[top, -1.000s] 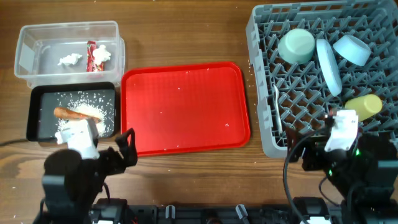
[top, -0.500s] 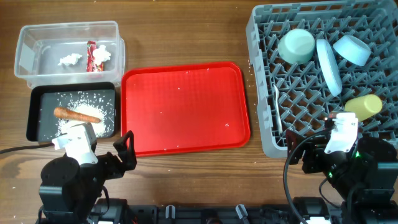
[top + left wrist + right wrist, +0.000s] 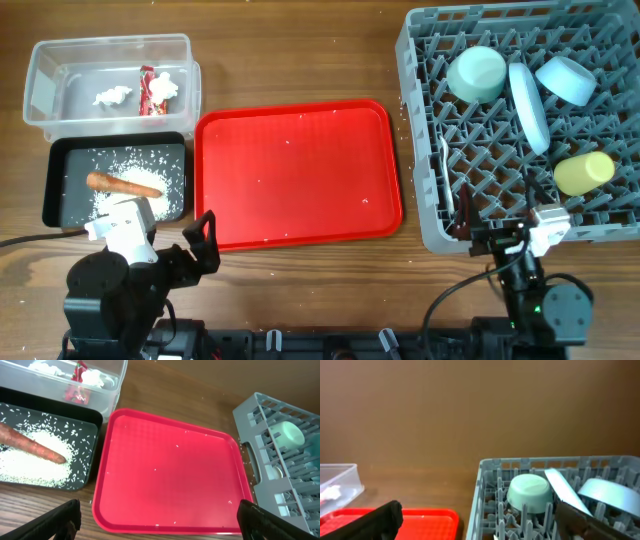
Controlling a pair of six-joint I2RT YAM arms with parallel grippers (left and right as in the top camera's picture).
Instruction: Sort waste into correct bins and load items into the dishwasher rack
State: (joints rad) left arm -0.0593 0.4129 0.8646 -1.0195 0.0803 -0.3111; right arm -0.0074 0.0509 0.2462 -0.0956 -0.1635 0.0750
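Observation:
The grey dishwasher rack (image 3: pixel 432 150) at the right holds a teal bowl (image 3: pixel 477 72), the pale-blue plate (image 3: pixel 528 105) on edge, a second pale-blue bowl (image 3: pixel 566 80), the yellow cup (image 3: pixel 583 172) and the white spoon (image 3: pixel 447 182). The clear tub (image 3: pixel 60 60) holds the red-and-white wrapper (image 3: pixel 152 90) and white tissue (image 3: pixel 112 96). The black tray (image 3: pixel 55 185) holds rice (image 3: pixel 135 162) and the food stick (image 3: pixel 124 183). My left gripper (image 3: pixel 205 240) is open and empty at the red tray's front-left corner. My right gripper (image 3: pixel 492 240) is open and empty at the rack's front edge.
The flat red serving tray (image 3: pixel 298 172) lies between the bins and the rack, with a few stray rice grains on it. It fills the left wrist view (image 3: pixel 170 475). Both arm bases sit along the table's front edge.
My right gripper has tilted up to point level, its fingers over the rack's front edge. My left arm has barely moved.

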